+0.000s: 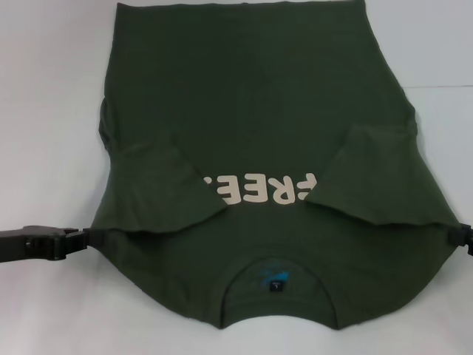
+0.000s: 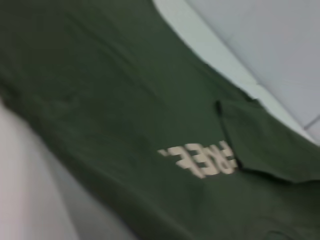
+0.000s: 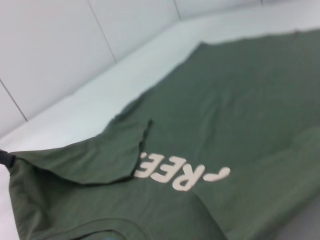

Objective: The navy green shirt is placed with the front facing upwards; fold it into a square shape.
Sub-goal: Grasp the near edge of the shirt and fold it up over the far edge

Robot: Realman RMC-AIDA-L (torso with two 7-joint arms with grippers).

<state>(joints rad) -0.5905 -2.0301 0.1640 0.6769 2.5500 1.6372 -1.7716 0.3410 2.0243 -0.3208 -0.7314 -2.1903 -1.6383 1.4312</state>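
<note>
We see the navy green shirt [image 1: 259, 111] lying front-up on the white worktop [image 1: 44, 89], both sleeves folded inward. The left gripper [image 1: 83, 238] and right gripper [image 1: 464, 238] sit at its shoulder edges; their fingers grip the cloth.

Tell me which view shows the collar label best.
The head view: the collar label sits fully visible inside the round neckline of the navy green shirt. The right wrist view catches only a sliver of the collar at its edge; the left wrist view shows no label.

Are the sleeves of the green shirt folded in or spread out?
Folded in. Both sleeves lie over the shirt front, each covering one end of the cream lettering.
</note>
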